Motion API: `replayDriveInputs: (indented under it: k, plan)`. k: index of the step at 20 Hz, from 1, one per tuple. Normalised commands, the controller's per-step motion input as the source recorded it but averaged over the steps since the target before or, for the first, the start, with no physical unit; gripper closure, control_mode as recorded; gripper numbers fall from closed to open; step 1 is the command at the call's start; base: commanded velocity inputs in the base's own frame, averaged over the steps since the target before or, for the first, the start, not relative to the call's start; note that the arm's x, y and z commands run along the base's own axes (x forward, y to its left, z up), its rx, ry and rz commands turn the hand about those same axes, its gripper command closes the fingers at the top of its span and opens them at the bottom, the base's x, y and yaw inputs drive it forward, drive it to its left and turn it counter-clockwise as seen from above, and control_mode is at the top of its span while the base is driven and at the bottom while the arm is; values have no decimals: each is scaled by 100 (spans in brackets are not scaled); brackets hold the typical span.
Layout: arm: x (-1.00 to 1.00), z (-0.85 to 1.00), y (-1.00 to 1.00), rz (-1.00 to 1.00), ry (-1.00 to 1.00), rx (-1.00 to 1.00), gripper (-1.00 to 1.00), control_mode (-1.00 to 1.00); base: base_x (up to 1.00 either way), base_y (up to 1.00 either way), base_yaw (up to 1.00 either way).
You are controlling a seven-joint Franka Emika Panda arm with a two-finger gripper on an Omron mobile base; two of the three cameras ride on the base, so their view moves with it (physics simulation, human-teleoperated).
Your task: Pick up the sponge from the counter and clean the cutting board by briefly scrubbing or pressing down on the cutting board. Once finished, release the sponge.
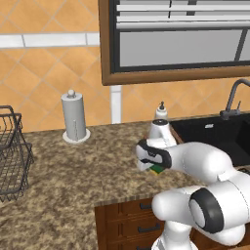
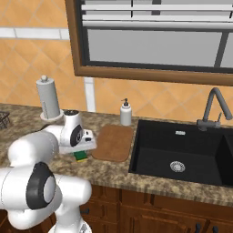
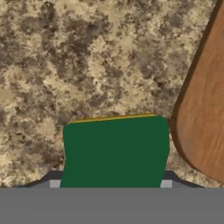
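The sponge [image 3: 114, 151], green top up, sits between the gripper [image 3: 110, 183] fingertips, which are clamped on its sides. It is on or just over the counter [image 3: 65, 57], close beside the cutting board [image 3: 205, 109]. No writing is legible anywhere. The arm hides most of the sponge in both base views.

The speckled brown-and-beige granite counter [image 3: 65, 57] looks mottled and matt. The flat reddish-brown wooden cutting board [image 3: 208, 100] shows smooth, fine grain, and the small green-topped, yellow-based sponge [image 3: 116, 151] looks flat and dull. The black wire basket [image 1: 12, 156] looks like thin metal, the sink basin [image 2: 182, 150] matt black.
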Motion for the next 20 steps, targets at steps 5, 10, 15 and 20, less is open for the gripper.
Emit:
replayDriveInputs:
  k: [5,10,15,20]
  plan:
    - [43,4,-34,-16,0,2,100,-100,0,0,0]
    - [58,0,-29,-13,0,2,100,-100,0,0,0]
    - [59,0,-13,-10,0,0,100,-100,0,0,0]
    - [37,-20,-1,-8,-6,0,100,-100,0,0,0]
